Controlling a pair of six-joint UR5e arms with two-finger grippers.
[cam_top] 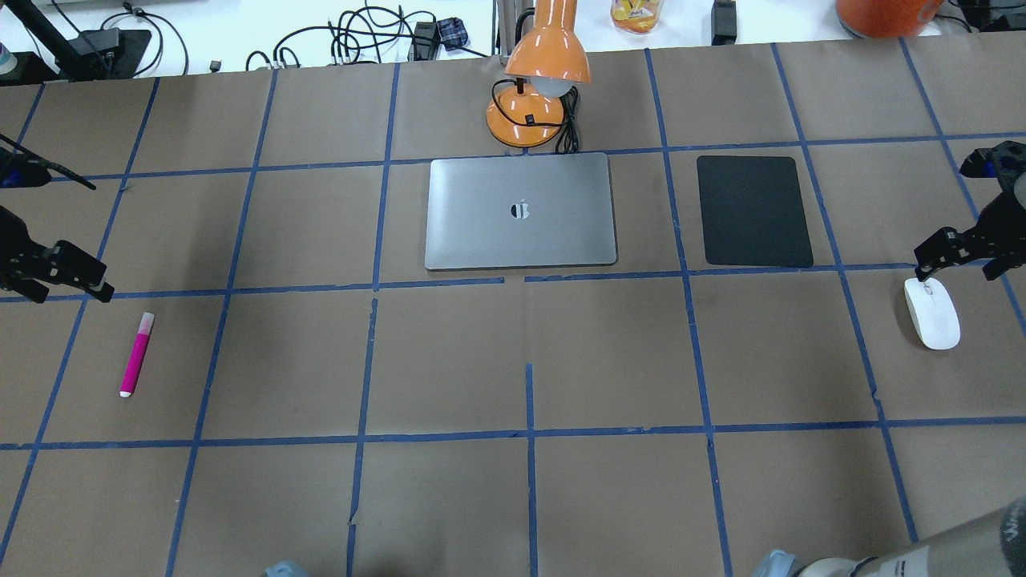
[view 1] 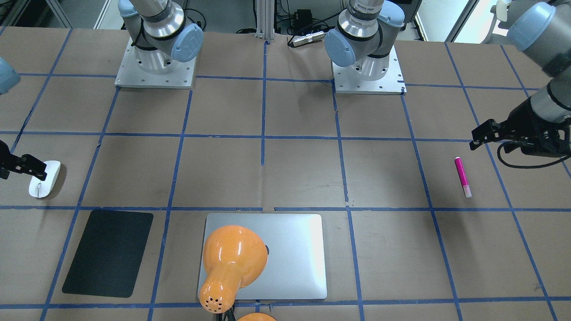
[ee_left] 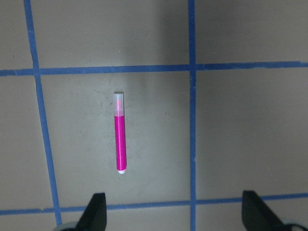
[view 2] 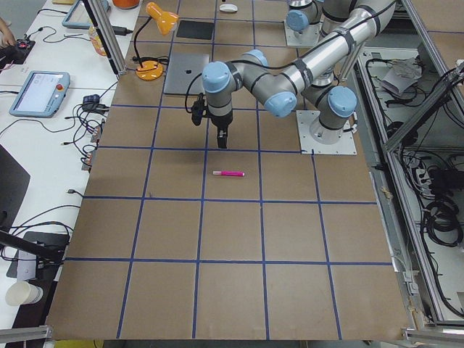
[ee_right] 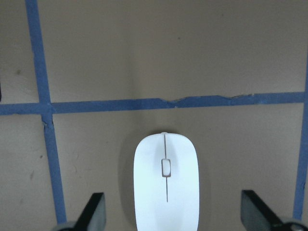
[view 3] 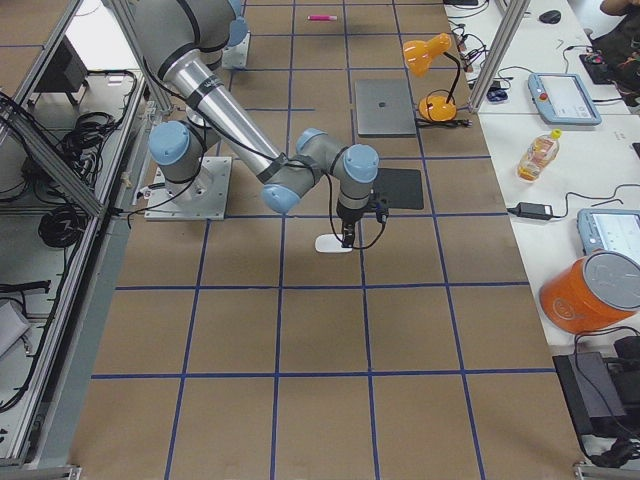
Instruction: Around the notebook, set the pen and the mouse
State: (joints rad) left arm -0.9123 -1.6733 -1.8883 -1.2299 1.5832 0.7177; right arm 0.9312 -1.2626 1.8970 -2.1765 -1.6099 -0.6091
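Observation:
The magenta pen [cam_top: 136, 355] lies flat on the brown table at the left; in the left wrist view the pen [ee_left: 120, 139] lies ahead of my open left gripper [ee_left: 175, 216], whose fingers are apart from it. My left gripper [cam_top: 60, 272] hovers just behind the pen. The white mouse [cam_top: 931, 312] rests at the far right; the right wrist view shows the mouse [ee_right: 166, 183] between the spread fingers of my open right gripper [ee_right: 175, 214], above it. The closed silver notebook [cam_top: 521, 211] lies centre-back, far from both.
An orange desk lamp [cam_top: 537, 88] stands behind the notebook, its shade covering part of the notebook in the front view. A black mat [cam_top: 753, 211] lies right of the notebook. Both arm bases [view 1: 156, 67] sit on the robot's side. Blue tape lines grid the table.

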